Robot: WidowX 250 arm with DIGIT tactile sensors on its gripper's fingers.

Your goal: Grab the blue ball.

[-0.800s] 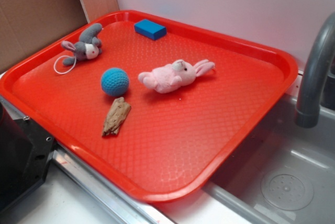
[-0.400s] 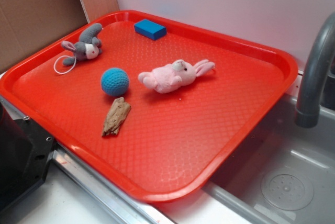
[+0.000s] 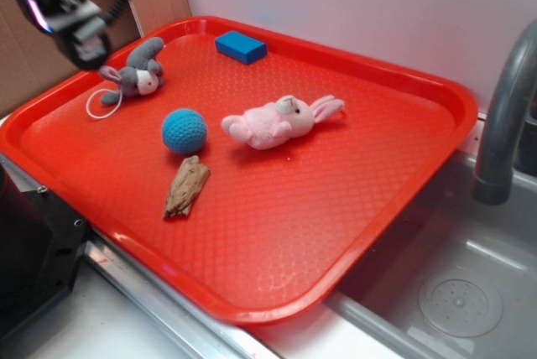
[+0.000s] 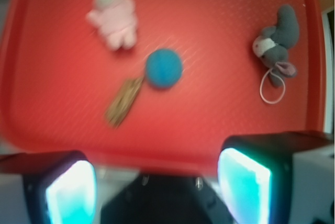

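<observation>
Now my pincer has come into the exterior view at the top left, where a moment ago I saw none; nothing on the tray has shifted. It hangs above the tray's left rim, close to the grey plush. From the wrist view its fingers stand wide apart with nothing between them and nothing touched. I see the ball lying on the tray's left half, apart from the pincer, with the wood piece just beside it toward the near edge and the pink bunny near it on the other side. Farther back lies the blue block, close to the tray's rear rim.
</observation>
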